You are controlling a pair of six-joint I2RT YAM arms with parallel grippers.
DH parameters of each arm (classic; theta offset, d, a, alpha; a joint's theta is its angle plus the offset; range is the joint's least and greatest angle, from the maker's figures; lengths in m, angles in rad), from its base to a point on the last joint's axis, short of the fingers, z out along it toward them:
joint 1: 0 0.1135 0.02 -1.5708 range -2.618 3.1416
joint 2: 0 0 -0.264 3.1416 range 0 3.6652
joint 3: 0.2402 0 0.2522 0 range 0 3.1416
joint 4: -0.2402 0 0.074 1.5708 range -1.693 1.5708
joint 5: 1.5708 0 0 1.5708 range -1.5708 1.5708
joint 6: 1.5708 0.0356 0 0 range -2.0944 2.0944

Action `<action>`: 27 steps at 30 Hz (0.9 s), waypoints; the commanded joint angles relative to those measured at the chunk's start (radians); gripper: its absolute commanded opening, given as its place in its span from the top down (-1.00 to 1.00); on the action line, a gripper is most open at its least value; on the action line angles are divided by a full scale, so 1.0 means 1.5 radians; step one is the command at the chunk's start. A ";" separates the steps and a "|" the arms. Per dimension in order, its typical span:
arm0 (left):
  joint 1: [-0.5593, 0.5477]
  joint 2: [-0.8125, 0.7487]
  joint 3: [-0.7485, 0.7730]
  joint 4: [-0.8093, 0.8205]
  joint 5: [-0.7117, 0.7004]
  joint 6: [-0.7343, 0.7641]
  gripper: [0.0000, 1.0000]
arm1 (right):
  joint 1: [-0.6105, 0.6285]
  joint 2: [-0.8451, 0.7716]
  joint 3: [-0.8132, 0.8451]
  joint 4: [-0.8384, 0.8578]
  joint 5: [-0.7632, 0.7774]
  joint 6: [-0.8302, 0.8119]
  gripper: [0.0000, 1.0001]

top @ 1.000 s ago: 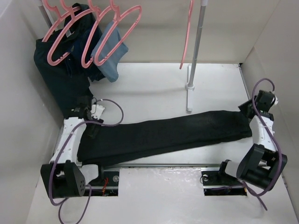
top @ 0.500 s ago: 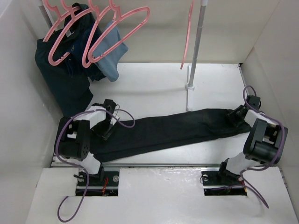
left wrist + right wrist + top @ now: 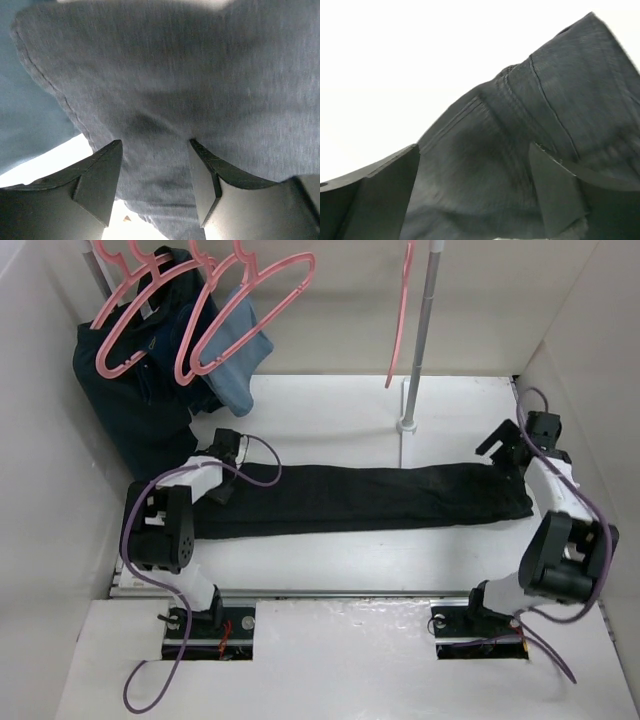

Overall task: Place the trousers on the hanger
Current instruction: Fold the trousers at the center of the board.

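While the long black soft-fabric trousers point(image 3: 370, 502) are lying stretched across the white table point(image 3: 330, 425), the left gripper point(image 3: 155, 145) is part open over one end and the right gripper point(image 3: 474, 147) is hovering, jaws apart, over the other. Light and floppy, they are likely needing a hold at the thicker seamed edge.

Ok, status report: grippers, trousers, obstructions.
Left gripper part open over the trousers, left end. Right gripper open over the other end. Trousers flat on the table, hanger unused. Rack pole's foot at their far edge.

White table point(image 3: 330, 420), pale walls point(image 3: 40, 510), metal pole point(image 3: 425, 310)
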 commanded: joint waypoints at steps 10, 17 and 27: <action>0.009 -0.263 -0.175 -0.128 0.114 0.130 -0.11 | -0.115 -0.256 -0.168 -0.020 0.002 0.205 -0.43; 0.051 -0.223 -0.176 -0.066 0.027 0.099 -0.14 | -0.115 -0.246 -0.154 -0.041 0.066 0.163 -0.40; 0.102 -0.180 -0.169 -0.012 -0.014 0.084 0.34 | -0.115 -0.165 -0.154 -0.009 0.061 0.136 -0.57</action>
